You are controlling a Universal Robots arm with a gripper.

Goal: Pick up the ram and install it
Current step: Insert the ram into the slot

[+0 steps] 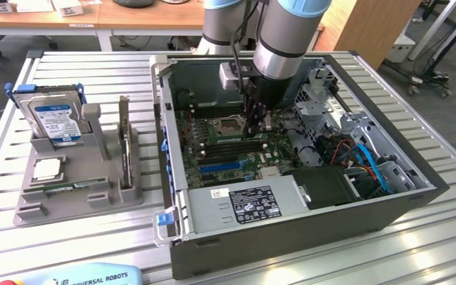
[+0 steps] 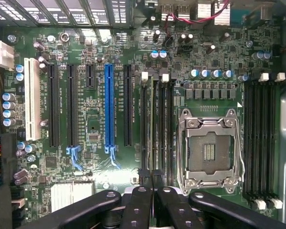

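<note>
Gripper (image 1: 257,132) was closed, fingertips together over the motherboard's (image 2: 93,124) DIMM slots (image 2: 155,124), just beside the CPU socket (image 2: 209,151). Ram (image 1: 63,189) lay flat along the grey holder's (image 1: 78,208) camera-side edge, well apart.

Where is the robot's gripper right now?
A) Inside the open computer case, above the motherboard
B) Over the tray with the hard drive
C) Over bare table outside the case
A: the gripper hangs inside the open case, just above the motherboard next to the socket; the tray with the hard drive stands apart, on the exterior view's left.
</note>
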